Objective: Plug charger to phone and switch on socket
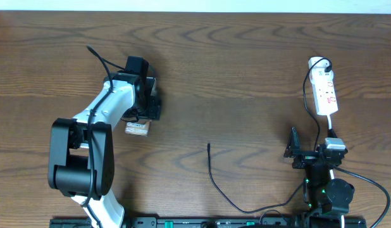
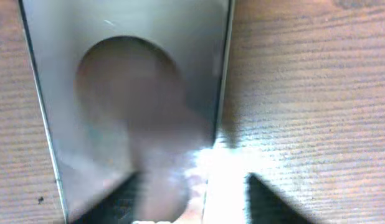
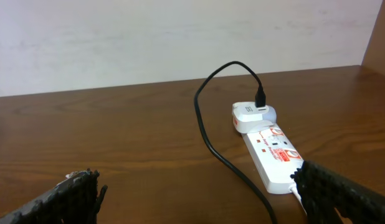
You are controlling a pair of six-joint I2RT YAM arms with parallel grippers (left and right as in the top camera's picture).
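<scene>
Left gripper hovers over the phone left of centre; fingers apart, whether it grips I cannot tell. Right gripper gapes empty, lower right, near socket holding charger.

Below the left gripper the phone shows a blurred grey face with a duller, browner oval on it. The table beside it is mid-brown wood with fine darker grain lines. The right gripper has black fingers with a fine grid texture. Ahead of it, the socket is white with small red marks, and the charger is a black cable with a white adapter. The wall beyond is off-white.
</scene>
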